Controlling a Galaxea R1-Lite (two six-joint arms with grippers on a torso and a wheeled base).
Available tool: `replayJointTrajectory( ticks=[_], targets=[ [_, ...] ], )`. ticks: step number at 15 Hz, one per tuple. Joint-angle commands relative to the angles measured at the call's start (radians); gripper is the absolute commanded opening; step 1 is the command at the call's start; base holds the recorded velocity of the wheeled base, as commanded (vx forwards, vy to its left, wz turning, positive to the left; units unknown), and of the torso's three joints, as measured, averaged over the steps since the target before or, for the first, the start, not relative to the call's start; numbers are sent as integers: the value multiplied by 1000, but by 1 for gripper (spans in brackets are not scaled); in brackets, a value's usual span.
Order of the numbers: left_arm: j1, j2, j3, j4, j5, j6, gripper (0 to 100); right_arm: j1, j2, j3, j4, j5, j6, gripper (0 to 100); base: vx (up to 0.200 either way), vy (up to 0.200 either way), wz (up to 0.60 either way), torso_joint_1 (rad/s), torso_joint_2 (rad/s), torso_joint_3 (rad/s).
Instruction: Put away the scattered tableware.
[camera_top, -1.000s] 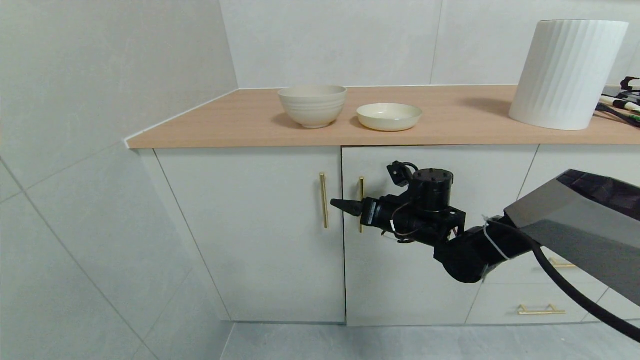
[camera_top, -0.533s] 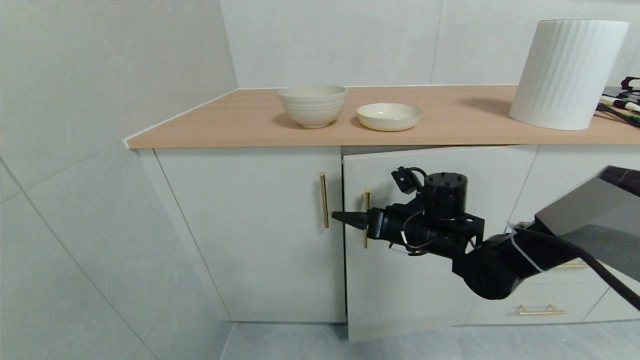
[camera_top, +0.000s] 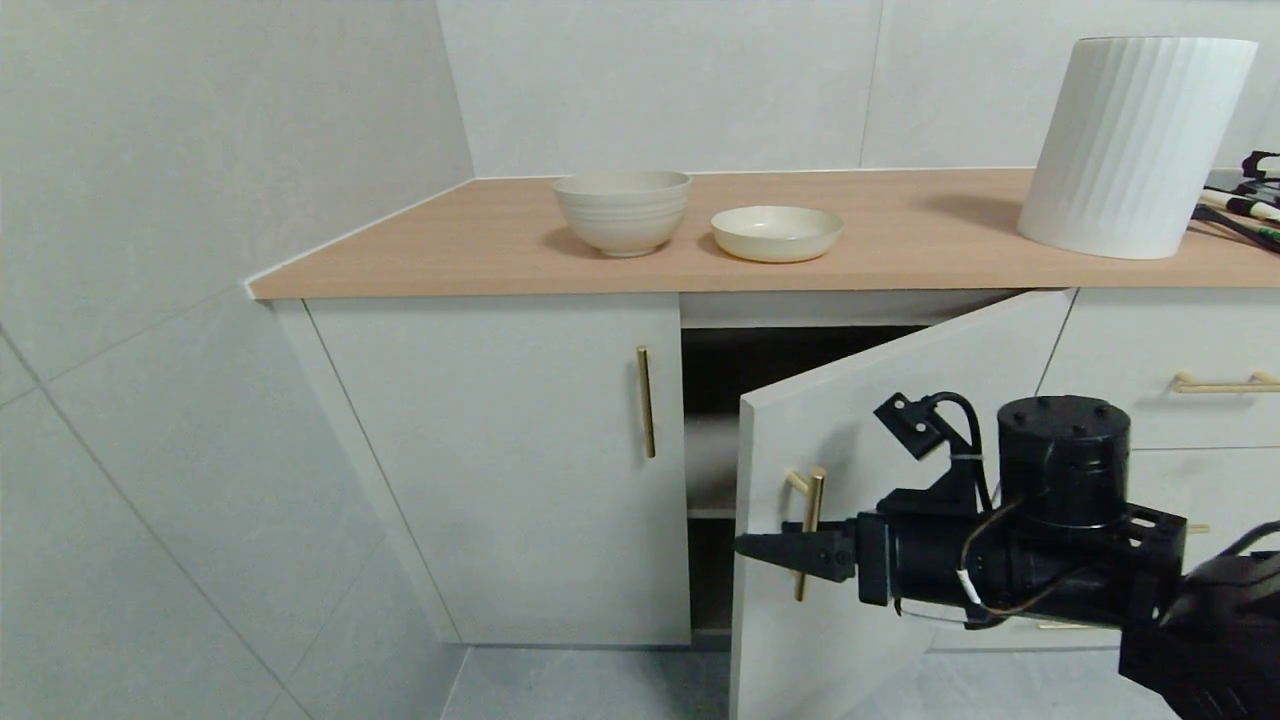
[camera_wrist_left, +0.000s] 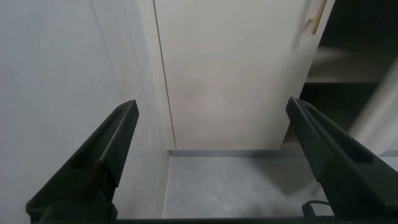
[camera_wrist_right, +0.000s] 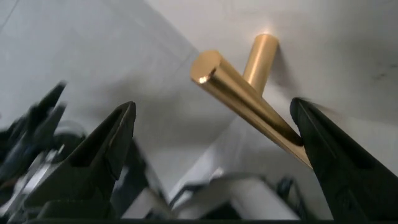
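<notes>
I see right tool (camera_top: 775, 548) spread wide, brass handle (camera_top: 812, 515) between its fingers. Door (camera_top: 900, 400) stands open, dark cabinet gap (camera_top: 715, 390) at its 9 o'clock. Left tool (camera_wrist_left: 211, 115) wide, holding nothing. Bowl (camera_top: 623, 210) on desk (camera_top: 450, 250) at 12, dish (camera_top: 777, 232) just beside at bowl's 3 o'clock, near front edge.

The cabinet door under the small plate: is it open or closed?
Open, partway. The door stands angled outward, the dark inside shows beside it, and the right gripper is at its handle.
</notes>
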Motion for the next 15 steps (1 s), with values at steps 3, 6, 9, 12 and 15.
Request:
replayJointTrajectory(
  ticks=[3, 6, 9, 12, 15],
  targets=[
    [0, 0, 0, 0, 0, 5, 100, 1, -108, 74, -7, 36, 2, 100, 0, 0, 0, 0, 0, 0],
    [0, 0, 0, -1, -2, 6, 100, 1, -101, 77, -7, 36, 2, 100, 0, 0, 0, 0, 0, 0],
    [-3, 28, -202, 83, -37, -11, 100, 3, -104, 81, -8, 36, 2, 100, 0, 0, 0, 0, 0, 0],
    [-7, 279, -483, 229, -194, -11, 100, 3, -111, 81, -8, 36, 2, 100, 0, 0, 0, 0, 0, 0],
    [-9, 689, -672, 221, -296, -8, 100, 14, -115, 81, -8, 36, 1, 100, 0, 0, 0, 0, 0, 0]
  ],
)
